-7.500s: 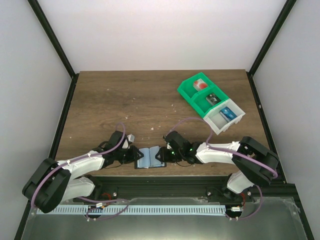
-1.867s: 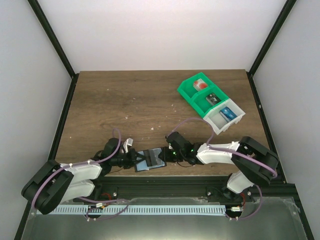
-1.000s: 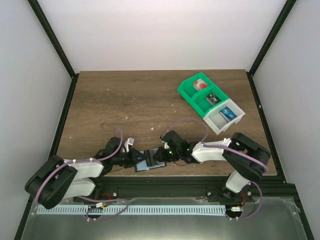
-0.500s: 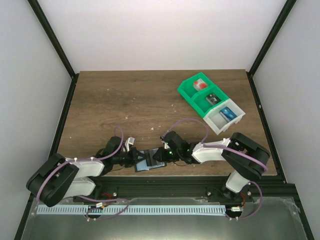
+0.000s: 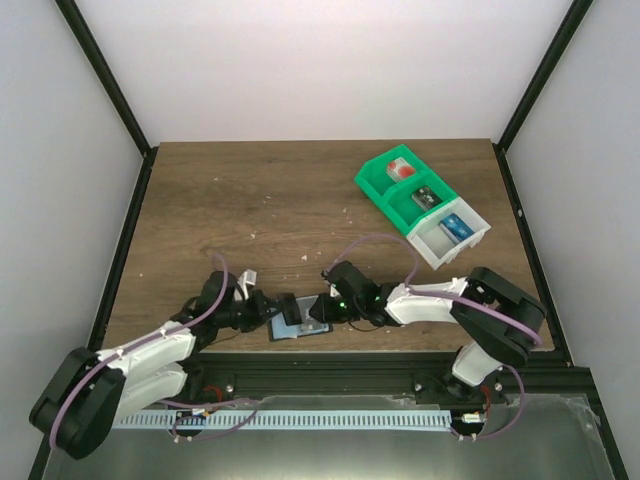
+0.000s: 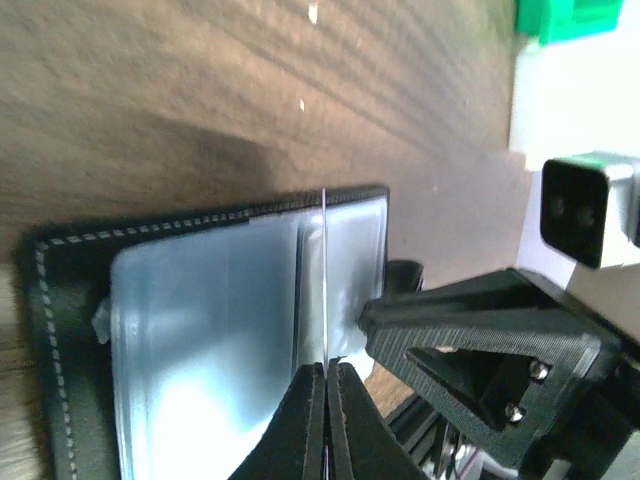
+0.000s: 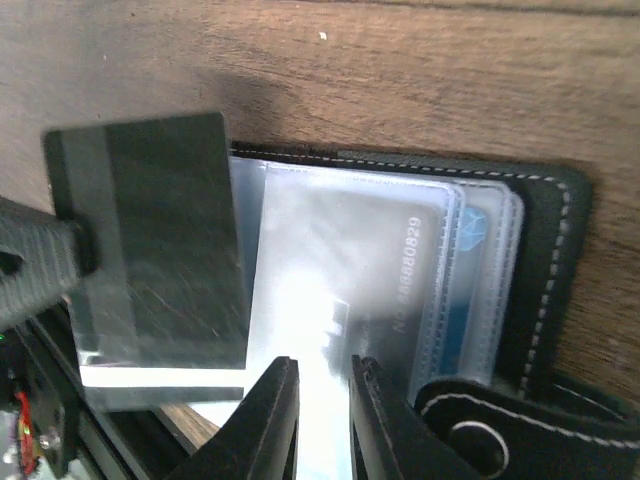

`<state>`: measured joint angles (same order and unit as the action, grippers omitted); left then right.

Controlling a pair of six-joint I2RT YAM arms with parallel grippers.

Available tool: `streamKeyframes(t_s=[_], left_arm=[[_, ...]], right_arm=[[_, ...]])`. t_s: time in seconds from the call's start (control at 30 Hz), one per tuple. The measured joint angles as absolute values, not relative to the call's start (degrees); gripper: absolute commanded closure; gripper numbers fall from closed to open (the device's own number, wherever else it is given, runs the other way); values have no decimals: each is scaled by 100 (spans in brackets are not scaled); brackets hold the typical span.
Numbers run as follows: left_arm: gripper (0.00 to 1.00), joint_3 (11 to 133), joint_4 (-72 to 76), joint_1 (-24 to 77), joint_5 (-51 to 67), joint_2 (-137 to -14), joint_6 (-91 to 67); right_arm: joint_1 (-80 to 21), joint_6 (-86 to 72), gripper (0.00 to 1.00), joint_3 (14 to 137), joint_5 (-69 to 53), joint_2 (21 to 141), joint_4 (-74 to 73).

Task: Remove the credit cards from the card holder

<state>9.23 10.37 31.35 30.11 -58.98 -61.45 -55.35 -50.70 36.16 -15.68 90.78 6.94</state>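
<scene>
The wallet lies open and flat at the middle of the bench's near edge, and both arms meet over it. The left claw is clenched on a card, held by one long edge and raised over the wallet's left side (the left wrist view shows it only as a thin line). Whether its lower edge is quite free of the sleeve I cannot tell.

The right claw is narrowed onto the clear sleeve at the wallet's near side but still partly open, not yet pinching it or holding the wallet down. At least one more card sits under the sleeves, its numbers showing.

The step in hand is, I judge, carrying the drawn card away. It should go straight out along the sleeve before swinging aside, with a firm grip on so thin an edge and the wallet pinned. Then lay it flat on bare wood beside the wallet.

A green and white bin stands toward the far right corner, well apart.
</scene>
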Motion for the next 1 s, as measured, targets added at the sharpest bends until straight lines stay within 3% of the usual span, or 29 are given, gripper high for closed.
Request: streamKeyframes(t_s=[0.47,0.8,1.0], left_arm=[[100,1717,-362,2799,2711,-4613,-6003],[100,1741,-82,2773,3428,-4480,-6622],[100,1662,167,2773,3791,-4469,-7017]], right_arm=[[-5701,-2493,76,3879,-1083,7791,480],[-5872,862,71,1887,-1177,5859,2338],[-5918,2410,69,1413,-893,5730,2904]])
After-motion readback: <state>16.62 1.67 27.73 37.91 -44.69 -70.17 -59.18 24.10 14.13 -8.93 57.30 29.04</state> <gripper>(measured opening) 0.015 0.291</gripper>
